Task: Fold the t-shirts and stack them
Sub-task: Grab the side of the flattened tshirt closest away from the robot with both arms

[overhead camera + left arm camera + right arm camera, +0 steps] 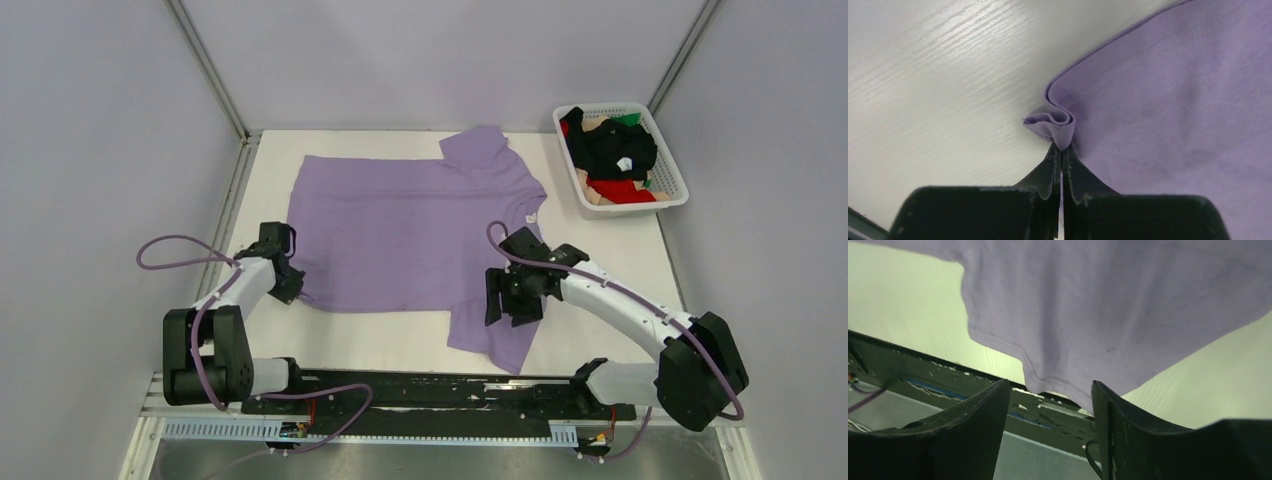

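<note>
lavender t-shirt (400,235) spread flat; others (615,152), apparently crumpled, far right

White wood-grain table (272,170); plain grey-lilac walls (90,130) on three sides; metal corner posts (207,68); light even, probably overhead.

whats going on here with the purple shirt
Two robot arms are working on a lavender t-shirt lying spread flat on the white table. The left end effector is shut on the shirt's near left hem corner, pinching up a small fold of cloth. The right end effector is open at the near sleeve, not gripping it. The other shirts sit heaped in the white basket. Nothing is folded yet.
</note>
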Robot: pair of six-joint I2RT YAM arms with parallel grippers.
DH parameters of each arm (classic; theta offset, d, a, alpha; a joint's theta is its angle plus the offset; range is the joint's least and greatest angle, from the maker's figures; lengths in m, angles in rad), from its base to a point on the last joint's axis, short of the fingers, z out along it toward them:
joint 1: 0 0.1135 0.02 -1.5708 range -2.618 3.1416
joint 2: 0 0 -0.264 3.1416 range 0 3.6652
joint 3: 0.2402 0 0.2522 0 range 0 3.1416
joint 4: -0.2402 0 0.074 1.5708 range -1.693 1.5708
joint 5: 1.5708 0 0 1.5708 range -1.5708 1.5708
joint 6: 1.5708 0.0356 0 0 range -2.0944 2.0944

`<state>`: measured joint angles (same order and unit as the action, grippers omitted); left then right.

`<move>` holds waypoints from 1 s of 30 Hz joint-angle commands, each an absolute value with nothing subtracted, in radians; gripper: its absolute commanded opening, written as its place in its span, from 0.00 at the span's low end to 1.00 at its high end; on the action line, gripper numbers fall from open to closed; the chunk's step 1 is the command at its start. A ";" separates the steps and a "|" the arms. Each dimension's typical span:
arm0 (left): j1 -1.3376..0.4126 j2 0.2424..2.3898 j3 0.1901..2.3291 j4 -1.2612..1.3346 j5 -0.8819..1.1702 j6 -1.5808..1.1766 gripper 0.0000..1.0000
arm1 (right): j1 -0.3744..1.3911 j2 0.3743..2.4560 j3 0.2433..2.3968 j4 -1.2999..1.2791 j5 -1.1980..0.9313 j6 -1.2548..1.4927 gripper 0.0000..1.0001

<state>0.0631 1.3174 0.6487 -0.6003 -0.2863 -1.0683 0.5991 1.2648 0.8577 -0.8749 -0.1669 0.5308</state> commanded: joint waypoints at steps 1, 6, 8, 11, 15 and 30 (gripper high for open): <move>0.068 1.274 0.611 -0.566 -0.212 -1.043 0.00 | 0.683 1.239 0.783 -0.945 -0.198 0.634 0.58; 0.068 1.212 0.585 -0.569 -0.203 -1.031 0.00 | 0.784 1.278 0.756 -0.935 -0.138 0.678 0.51; 0.068 1.192 0.580 -0.573 -0.205 -1.025 0.00 | 0.811 1.309 0.755 -0.905 -0.098 0.689 0.50; 0.068 1.171 0.578 -0.576 -0.205 -1.019 0.00 | 0.838 1.357 0.758 -0.837 -0.087 0.701 0.49; 0.068 1.164 0.581 -0.580 -0.211 -1.005 0.00 | 0.848 1.426 0.750 -0.787 -0.053 0.715 0.46; 0.068 1.108 0.568 -0.681 -0.231 -0.994 0.00 | 0.896 1.414 0.651 -0.839 -0.089 0.846 0.00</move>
